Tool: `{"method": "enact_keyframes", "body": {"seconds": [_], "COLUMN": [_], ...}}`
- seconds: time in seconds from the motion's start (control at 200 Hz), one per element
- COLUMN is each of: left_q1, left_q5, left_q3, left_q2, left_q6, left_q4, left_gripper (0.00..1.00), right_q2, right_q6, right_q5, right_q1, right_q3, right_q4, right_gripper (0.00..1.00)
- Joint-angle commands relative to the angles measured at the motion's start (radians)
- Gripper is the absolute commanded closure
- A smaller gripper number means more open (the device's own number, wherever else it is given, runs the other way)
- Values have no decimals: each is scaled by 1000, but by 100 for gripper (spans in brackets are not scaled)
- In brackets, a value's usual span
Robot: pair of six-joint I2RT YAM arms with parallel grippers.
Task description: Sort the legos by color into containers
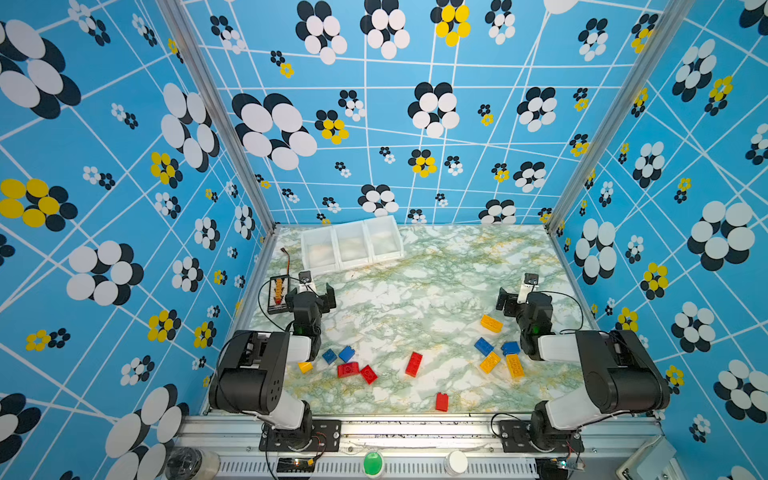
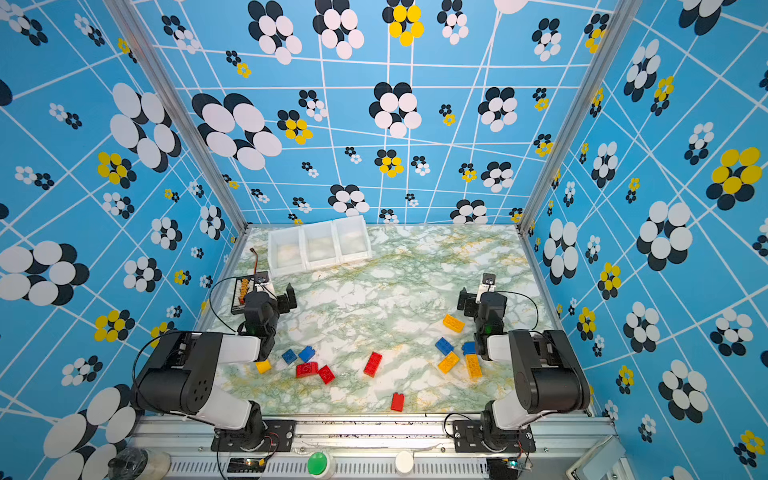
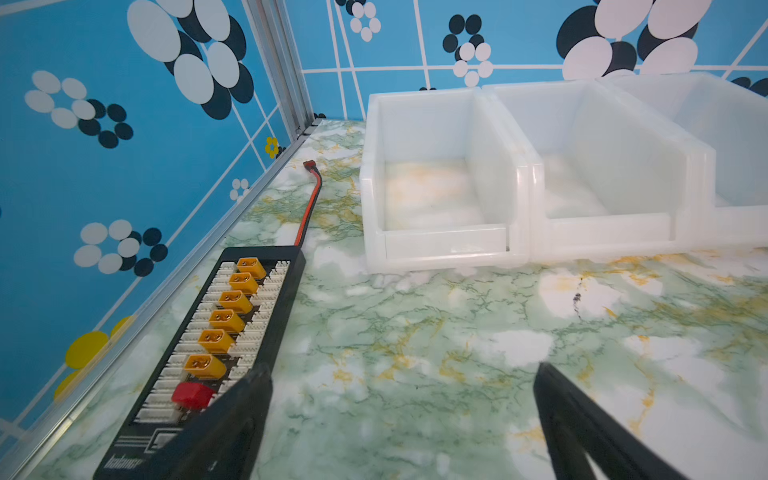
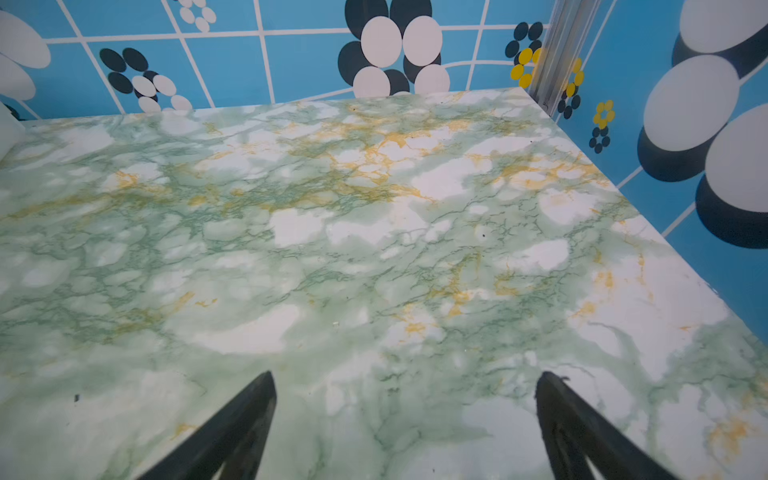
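The legos lie loose near the table's front in both top views. On the left are a yellow one (image 1: 305, 367), two blue (image 1: 329, 356) and two red (image 1: 348, 369). A long red brick (image 1: 414, 364) and a small red one (image 1: 441, 402) lie mid-front. Yellow (image 1: 491, 323) and blue (image 1: 483, 345) bricks cluster on the right. The three joined white containers (image 1: 351, 245) (image 3: 444, 243) stand empty at the back left. My left gripper (image 1: 309, 296) (image 3: 401, 370) is open over bare table, short of the containers. My right gripper (image 1: 517, 299) (image 4: 406, 376) is open above bare marble, beyond the right cluster.
A black-framed board with orange connectors (image 1: 277, 294) (image 3: 232, 316) and a red-black wire (image 3: 309, 203) lies beside my left gripper, along the left wall. Patterned walls close three sides. A metal rail (image 1: 415, 428) runs along the front edge.
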Motion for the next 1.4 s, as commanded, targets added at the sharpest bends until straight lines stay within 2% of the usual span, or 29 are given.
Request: {"method": "enact_keyframes", "body": {"seconds": [0.0, 0.94, 1.039, 1.124, 1.209, 1.394], "left_q1": [-5, -8, -20, -33, -41, -76], "left_q5": [14, 10, 16, -1, 4, -6], "left_q3": [-10, -8, 55, 164, 255, 500], "left_q2": [12, 7, -57, -117, -154, -100], "left_q6": [5, 13, 30, 34, 13, -86], "left_q4": [20, 23, -139, -388, -553, -857], "left_gripper": [1, 1, 1, 1, 1, 1], "right_q2": [-4, -7, -26, -64, -106, -215], "right_q6": [-2, -2, -4, -6, 4, 31], "right_q5": [-8, -9, -21, -21, -17, 6], "right_q1": [-5, -5, -5, -5, -5, 3], "right_q3": [21, 20, 47, 85, 113, 191], "right_q4": [6, 6, -54, -157, -253, -517], "right_gripper": [1, 1, 1, 1, 1, 1]}}
